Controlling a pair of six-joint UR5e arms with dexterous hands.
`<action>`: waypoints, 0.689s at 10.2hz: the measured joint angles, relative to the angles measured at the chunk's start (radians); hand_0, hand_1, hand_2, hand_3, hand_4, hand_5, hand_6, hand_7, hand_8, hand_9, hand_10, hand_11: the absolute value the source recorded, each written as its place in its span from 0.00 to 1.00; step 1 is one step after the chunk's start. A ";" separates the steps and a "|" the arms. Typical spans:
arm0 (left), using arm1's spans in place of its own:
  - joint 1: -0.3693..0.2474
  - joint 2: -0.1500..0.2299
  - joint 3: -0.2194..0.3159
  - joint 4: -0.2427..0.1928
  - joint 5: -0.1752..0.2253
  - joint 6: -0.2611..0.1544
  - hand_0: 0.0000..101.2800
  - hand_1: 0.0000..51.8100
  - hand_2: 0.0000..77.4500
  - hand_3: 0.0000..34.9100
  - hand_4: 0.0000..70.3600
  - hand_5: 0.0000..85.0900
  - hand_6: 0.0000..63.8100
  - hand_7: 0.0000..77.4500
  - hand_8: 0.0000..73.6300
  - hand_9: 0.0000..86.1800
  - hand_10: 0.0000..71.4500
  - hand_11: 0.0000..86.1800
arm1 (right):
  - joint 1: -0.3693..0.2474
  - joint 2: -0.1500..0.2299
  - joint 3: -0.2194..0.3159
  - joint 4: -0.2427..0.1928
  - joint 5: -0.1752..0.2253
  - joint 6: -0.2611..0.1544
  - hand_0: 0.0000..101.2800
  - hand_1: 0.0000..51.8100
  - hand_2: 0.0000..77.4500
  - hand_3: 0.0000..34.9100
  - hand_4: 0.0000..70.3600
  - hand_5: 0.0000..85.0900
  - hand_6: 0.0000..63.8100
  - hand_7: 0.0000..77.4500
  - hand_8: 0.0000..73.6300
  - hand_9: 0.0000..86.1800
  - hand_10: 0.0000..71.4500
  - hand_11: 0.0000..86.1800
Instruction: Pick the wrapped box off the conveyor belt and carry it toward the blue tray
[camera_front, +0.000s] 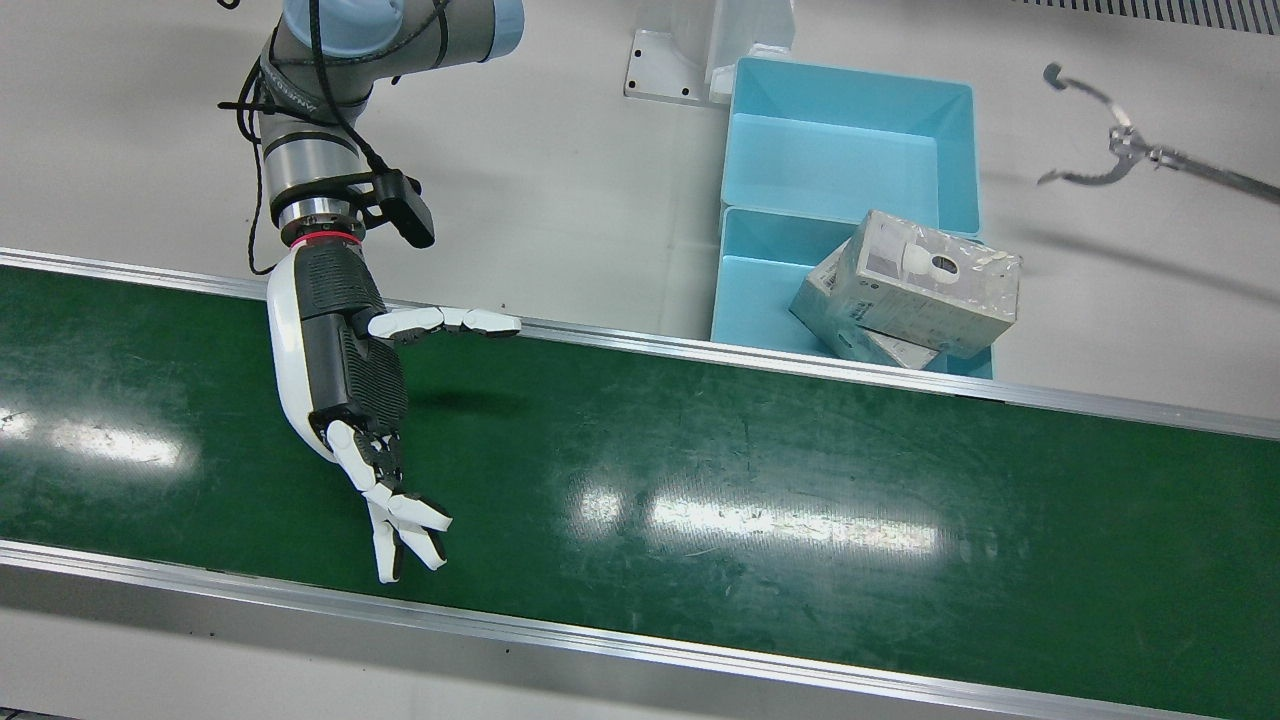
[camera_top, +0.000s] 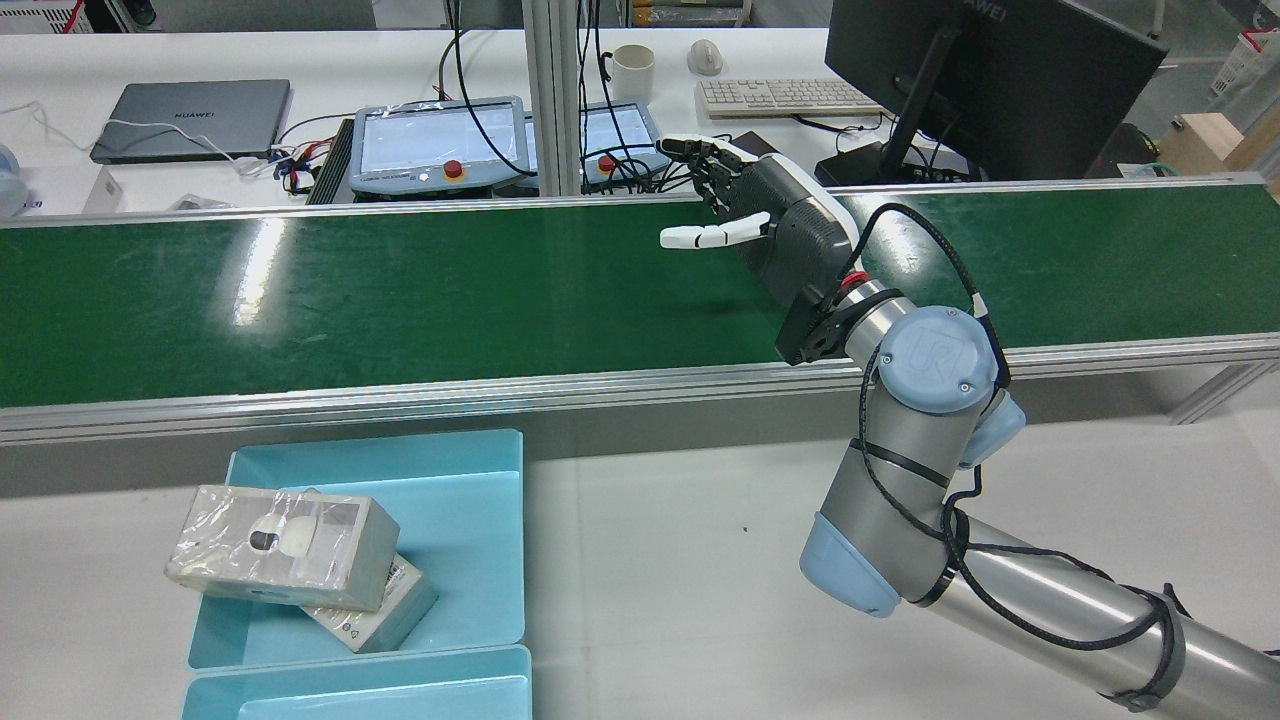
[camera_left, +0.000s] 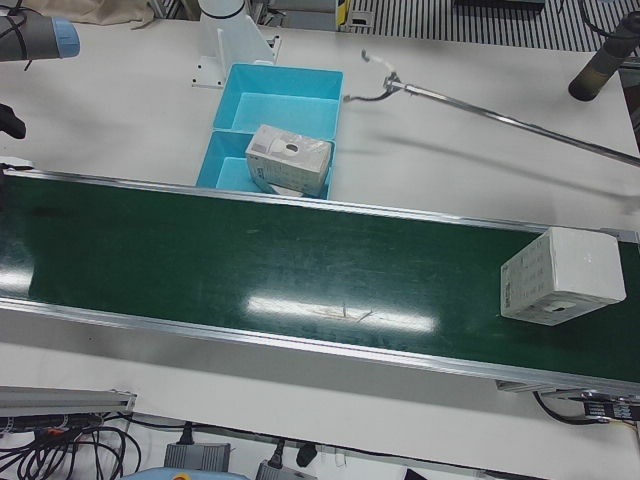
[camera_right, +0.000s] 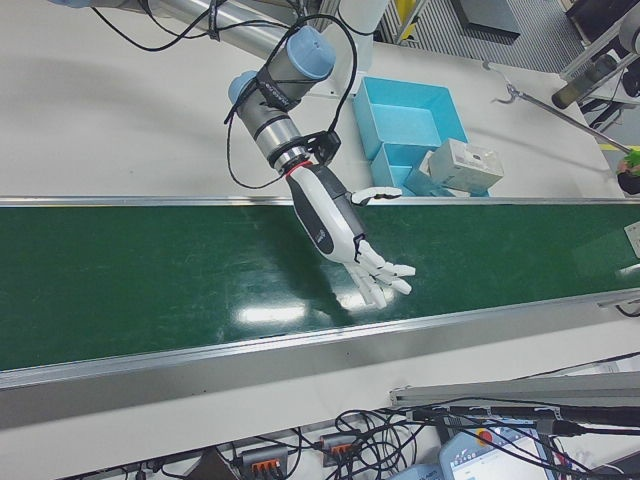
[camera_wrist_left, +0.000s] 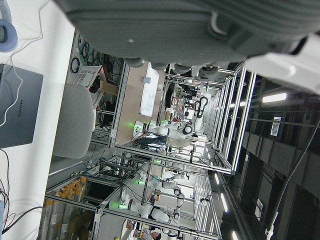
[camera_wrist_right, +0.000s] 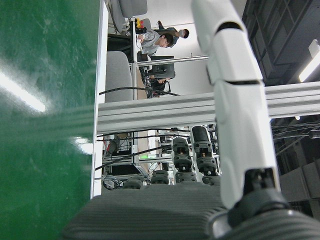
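The box (camera_left: 560, 275) sits on the belt (camera_front: 700, 470), at the end the left-front view shows on its right, turned a little askew to the belt's rails and well apart from my right hand (camera_front: 345, 390). That hand hangs above the belt with nothing in it. My forearm comes in across the rail on the robot's side, the wrist is nearly straight, and the palm reaches out over the green toward the opposite rail. My fingers (camera_front: 400, 525) are straight and fanned apart, their tips close to that far rail but short of it. My thumb (camera_front: 450, 322) juts out sideways along the robot-side rail, pointing toward the tray (camera_front: 850, 150). A faint shadow lies on the belt under the palm, and the hand does not touch the surface. The tray stands just off the belt on the robot's side, with a second tray (camera_front: 745, 300) butted against it and nearest the rail. In that nearer tray two wrapped boxes (camera_front: 930, 280) lie stacked, the upper one tilted across the lower. A grabber (camera_front: 1120, 150) is held above the table beyond the trays, its claw toward them. Of my left hand (camera_wrist_left: 175, 25) only its own camera shows anything, a strip of grey palm. Its fingers are spread.
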 joint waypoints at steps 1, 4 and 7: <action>0.000 0.000 0.000 0.000 0.000 0.000 0.00 0.00 0.01 0.00 0.00 0.01 0.01 0.01 0.01 0.01 0.01 0.01 | 0.002 0.003 0.000 -0.005 0.000 -0.002 0.52 0.39 0.14 0.00 0.19 0.23 0.09 0.08 0.01 0.03 0.00 0.02; 0.000 0.000 0.000 0.000 0.000 0.000 0.00 0.00 0.01 0.00 0.00 0.01 0.01 0.01 0.01 0.01 0.01 0.01 | 0.001 0.025 0.002 -0.007 -0.006 -0.004 0.50 0.29 0.11 0.00 0.19 0.22 0.06 0.06 0.01 0.03 0.00 0.02; 0.000 0.000 0.000 0.000 0.000 0.000 0.00 0.00 0.01 0.00 0.00 0.01 0.01 0.01 0.01 0.01 0.01 0.01 | 0.001 0.065 -0.001 -0.006 -0.048 -0.032 0.49 0.28 0.04 0.00 0.19 0.24 0.09 0.09 0.01 0.04 0.00 0.02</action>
